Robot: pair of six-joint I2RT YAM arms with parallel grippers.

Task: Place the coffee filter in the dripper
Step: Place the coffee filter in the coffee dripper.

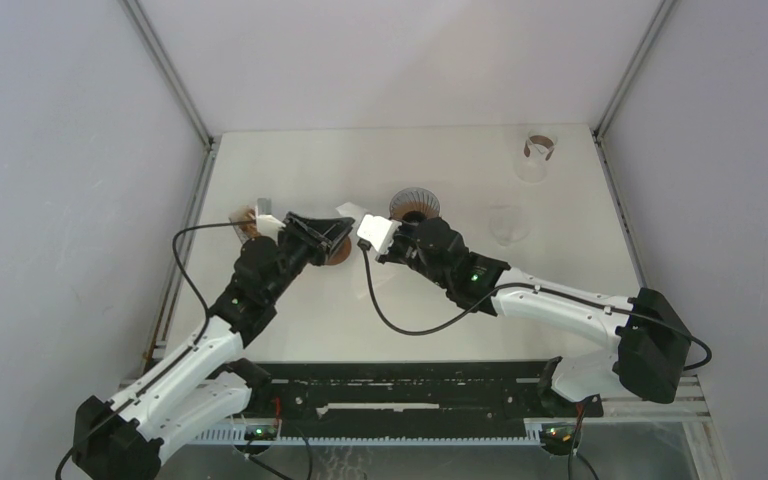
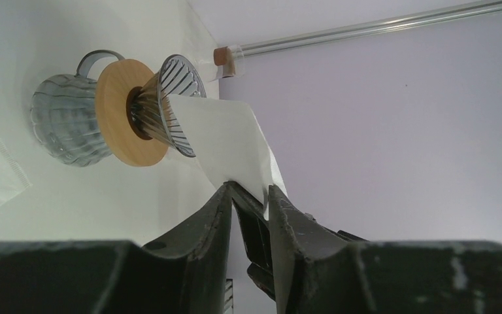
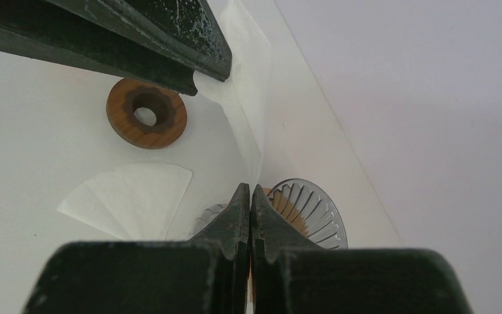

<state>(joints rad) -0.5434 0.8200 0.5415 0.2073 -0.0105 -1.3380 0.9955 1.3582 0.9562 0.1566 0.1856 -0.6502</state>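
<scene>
We are holding the coffee filter (image 2: 229,140) in the air between the two arms, just beside the dripper (image 2: 176,98), which is sitting on its wooden collar (image 2: 114,85) on the glass server (image 2: 65,124). The right gripper (image 3: 249,191) is pinching one edge of the paper, its jaws pressed together. The left gripper (image 2: 250,190) is straddling the other edge with its jaws part-way apart; we cannot tell whether either pad is touching. We are judging the filter as very light, limp and easily creased or torn, so we are favouring a gentle grip on the seam edge. A spare filter (image 3: 131,196) is lying flat on the table (image 3: 39,144).
</scene>
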